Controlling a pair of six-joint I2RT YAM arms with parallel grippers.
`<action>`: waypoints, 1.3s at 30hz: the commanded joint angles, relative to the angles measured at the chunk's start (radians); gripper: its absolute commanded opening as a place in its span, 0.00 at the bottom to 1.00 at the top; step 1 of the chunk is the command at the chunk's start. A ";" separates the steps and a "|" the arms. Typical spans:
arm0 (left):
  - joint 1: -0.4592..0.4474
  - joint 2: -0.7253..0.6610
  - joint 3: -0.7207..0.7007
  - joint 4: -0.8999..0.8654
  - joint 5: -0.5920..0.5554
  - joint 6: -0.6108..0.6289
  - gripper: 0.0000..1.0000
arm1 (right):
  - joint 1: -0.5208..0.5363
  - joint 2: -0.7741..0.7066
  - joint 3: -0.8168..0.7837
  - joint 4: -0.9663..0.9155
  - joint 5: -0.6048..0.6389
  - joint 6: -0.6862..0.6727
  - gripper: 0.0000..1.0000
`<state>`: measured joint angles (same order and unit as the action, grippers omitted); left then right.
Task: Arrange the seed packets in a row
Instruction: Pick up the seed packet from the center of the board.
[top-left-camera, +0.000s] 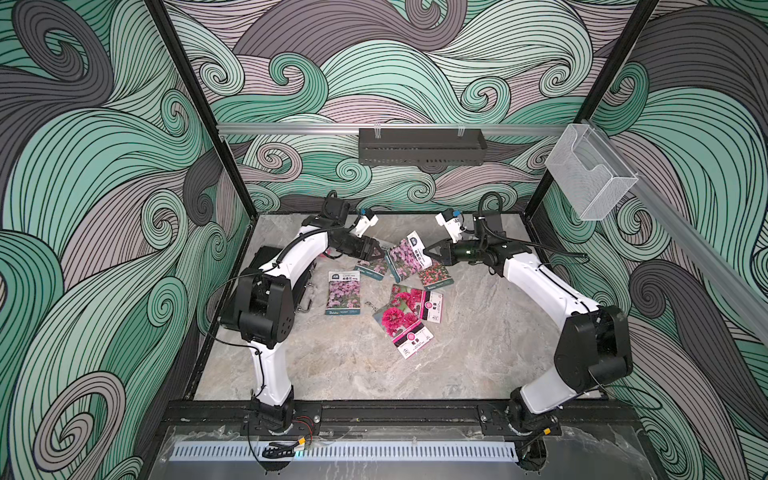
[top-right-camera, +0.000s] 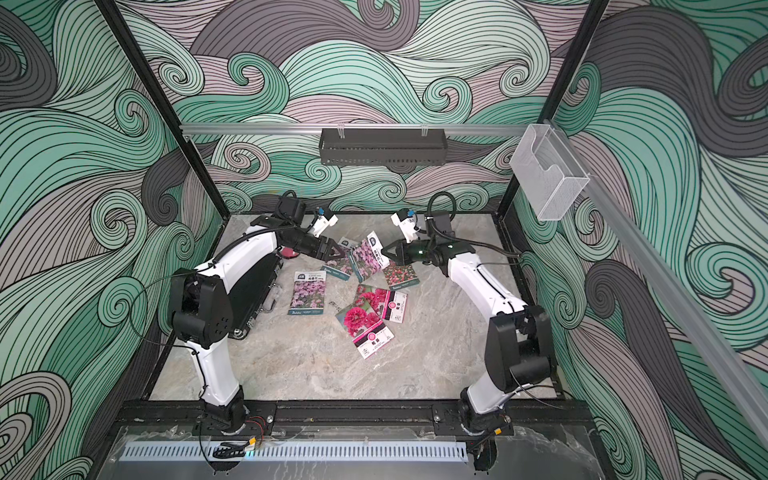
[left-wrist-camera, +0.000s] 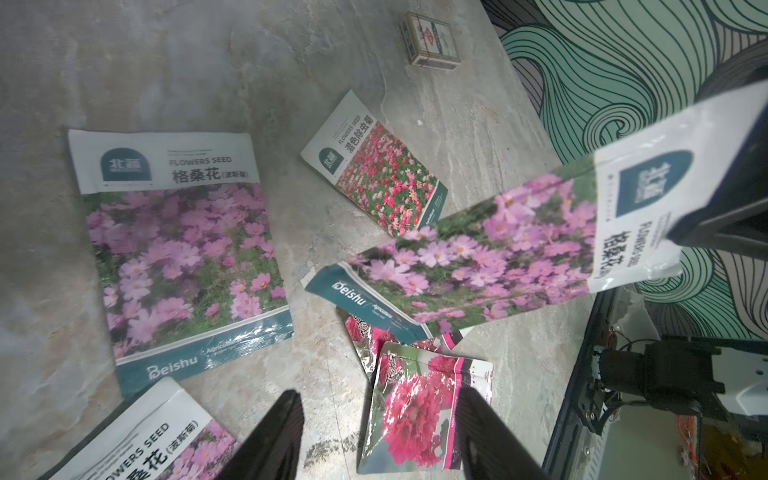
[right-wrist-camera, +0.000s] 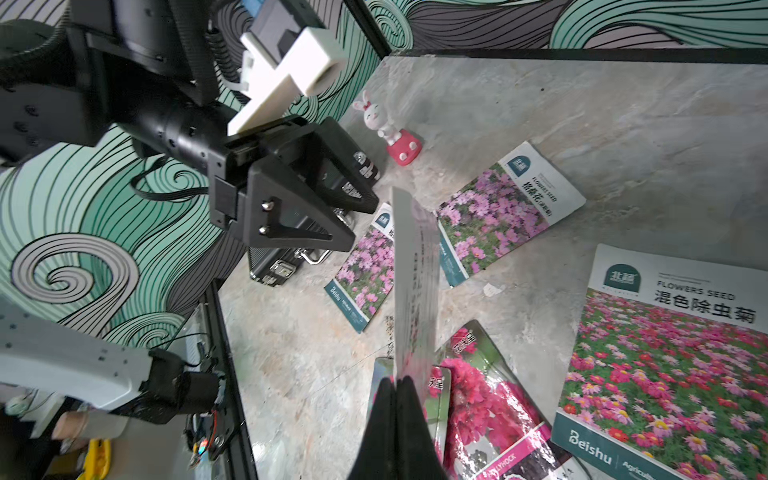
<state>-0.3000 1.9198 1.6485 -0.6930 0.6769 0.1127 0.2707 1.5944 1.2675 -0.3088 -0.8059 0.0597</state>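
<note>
Overhead view of a marble-look table; no row is formed yet.

- **9 o'clock of centre:** a lone purple-pink packet lies flat, clear of the others.
- **11 o'clock:** the left gripper hovers with its claw spread and empty, high over a second purple-pink packet.
- **12 o'clock:** the held packet, also purple-pink, hangs tilted in the air.
- **1 o'clock:** the right gripper has its claw pressed together on that packet's white header end.
- **Below the held packet:** a red-pink mix packet lies flat.
- **Centre:** two magenta packets overlap.

Likely risks:
- The glossy held packet is gripped at one end only, so it may swing, twist or slip free.
- The two claws are close together, so a careless move could knock them against each other.
- Setting the packet down here would bury a neighbour.
- Dragging one magenta packet could pull the other along with it.
</note>
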 joint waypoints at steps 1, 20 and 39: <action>-0.008 -0.015 -0.023 0.044 0.062 0.100 0.61 | 0.001 -0.022 0.013 -0.094 -0.108 -0.062 0.00; -0.026 -0.055 -0.190 0.415 0.277 0.105 0.66 | 0.019 -0.058 0.032 -0.163 -0.041 -0.137 0.00; -0.064 -0.028 -0.204 0.522 0.351 0.061 0.43 | 0.022 -0.078 0.081 -0.191 -0.006 -0.139 0.00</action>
<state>-0.3508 1.9049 1.4574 -0.2066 0.9859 0.1825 0.2886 1.5387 1.3254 -0.4858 -0.8177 -0.0723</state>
